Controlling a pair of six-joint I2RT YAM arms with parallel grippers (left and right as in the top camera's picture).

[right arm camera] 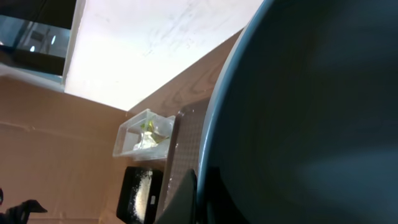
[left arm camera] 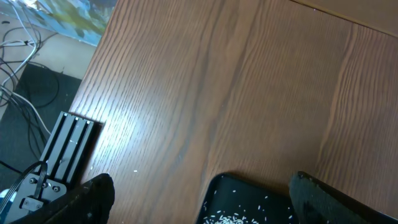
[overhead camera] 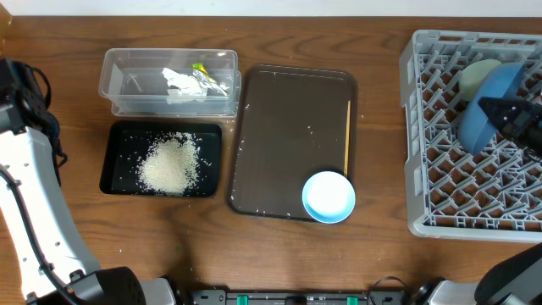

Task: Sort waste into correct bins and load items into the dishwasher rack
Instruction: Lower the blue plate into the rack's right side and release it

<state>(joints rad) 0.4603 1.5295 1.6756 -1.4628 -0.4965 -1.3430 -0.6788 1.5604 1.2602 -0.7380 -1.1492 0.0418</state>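
Loading step: the right hand (overhead camera: 497, 111) pinches the blue plate (overhead camera: 474, 127) upright in the rack (overhead camera: 423, 182). The left hand (left arm camera: 208, 198) is spread. Next it likely needs seating, then letting go.

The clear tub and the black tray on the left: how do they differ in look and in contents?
The clear tub is see-through and tall-walled; the black tray is opaque and shallow. The tub holds crumpled paper and a yellow-green wrapper; the tray holds rice. Both are rectangular.

A dark brown tray (overhead camera: 288, 135) lies mid-bench (overhead camera: 381, 51); the clear tub and the black tray sit beyond its nine o'clock edge.
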